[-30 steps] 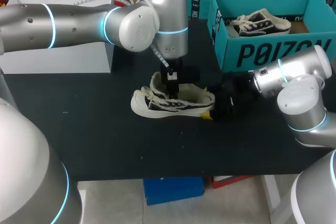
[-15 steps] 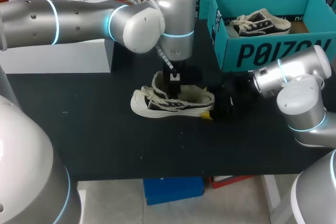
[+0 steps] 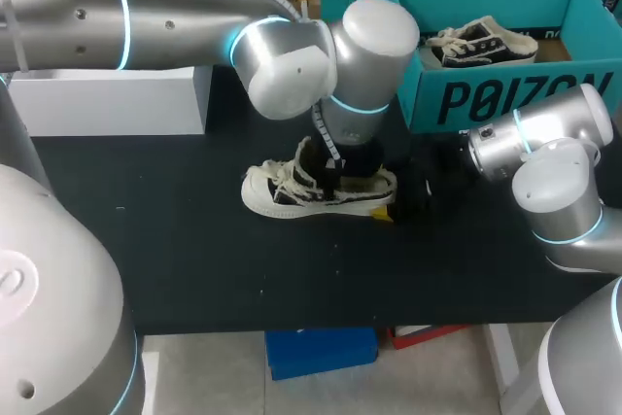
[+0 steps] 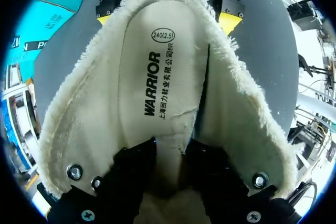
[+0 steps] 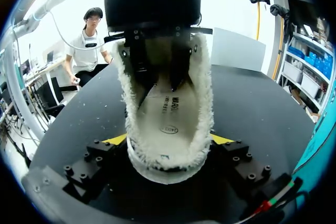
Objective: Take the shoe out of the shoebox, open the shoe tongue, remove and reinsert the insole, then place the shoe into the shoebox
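A white fleece-lined shoe (image 3: 292,193) lies on its sole on the black table, toe to the left. My left gripper (image 3: 336,168) reaches down into its opening. In the left wrist view its black fingers (image 4: 134,169) stand open, pressing on the printed insole (image 4: 157,87), which lies flat inside. My right gripper (image 3: 400,195) is at the heel. In the right wrist view (image 5: 167,141) its yellow tips press the fleece heel (image 5: 168,163) from both sides. The teal shoebox (image 3: 505,99) stands at the back right.
A second dark-and-white shoe (image 3: 481,41) lies inside the shoebox. A white box (image 3: 107,104) stands at the back left of the table. The black tabletop (image 3: 194,259) is bare in front of the shoe.
My left arm has swung right over the shoe, its gripper shifted in the opening toward the heel. Its fingers have spread wider. The right arm has not moved.
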`<state>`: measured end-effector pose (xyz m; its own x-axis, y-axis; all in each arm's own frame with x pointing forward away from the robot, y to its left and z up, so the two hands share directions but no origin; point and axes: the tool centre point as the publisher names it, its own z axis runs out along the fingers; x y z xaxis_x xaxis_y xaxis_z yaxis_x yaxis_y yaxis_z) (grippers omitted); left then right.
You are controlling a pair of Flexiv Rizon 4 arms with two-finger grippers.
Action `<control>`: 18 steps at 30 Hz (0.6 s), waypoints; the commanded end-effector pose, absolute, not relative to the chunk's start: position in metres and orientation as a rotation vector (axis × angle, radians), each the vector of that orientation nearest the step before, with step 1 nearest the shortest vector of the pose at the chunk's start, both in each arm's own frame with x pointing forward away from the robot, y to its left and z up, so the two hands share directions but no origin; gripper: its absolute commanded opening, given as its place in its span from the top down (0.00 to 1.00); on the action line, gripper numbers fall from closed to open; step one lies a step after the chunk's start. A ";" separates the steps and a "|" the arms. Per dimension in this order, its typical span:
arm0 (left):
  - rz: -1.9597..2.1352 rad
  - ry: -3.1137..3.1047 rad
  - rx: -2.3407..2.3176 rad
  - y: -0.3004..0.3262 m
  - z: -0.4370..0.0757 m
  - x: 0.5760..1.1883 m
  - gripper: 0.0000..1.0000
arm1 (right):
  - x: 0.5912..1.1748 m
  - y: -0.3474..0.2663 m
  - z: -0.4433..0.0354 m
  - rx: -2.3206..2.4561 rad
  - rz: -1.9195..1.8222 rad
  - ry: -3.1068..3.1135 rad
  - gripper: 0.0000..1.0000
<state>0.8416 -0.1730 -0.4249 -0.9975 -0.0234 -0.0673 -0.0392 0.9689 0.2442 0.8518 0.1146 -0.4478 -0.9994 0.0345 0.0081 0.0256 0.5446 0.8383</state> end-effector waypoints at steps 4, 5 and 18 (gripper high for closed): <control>0.537 2.750 0.070 -0.156 -0.485 0.844 0.65 | 0.852 0.113 -0.451 0.057 1.490 2.755 1.00; 0.546 2.720 0.089 -0.155 -0.487 0.846 0.64 | 0.852 0.113 -0.451 0.057 1.490 2.755 1.00; 0.516 2.505 0.041 -0.135 -0.500 0.879 0.85 | 0.852 0.113 -0.451 0.057 1.490 2.755 1.00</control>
<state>0.8436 -0.1740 -0.4196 -0.8977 0.1035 -0.4282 -0.0786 0.9188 0.3869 0.8519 0.1145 -0.4478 -0.9993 0.0356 0.0071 0.0254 0.5448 0.8382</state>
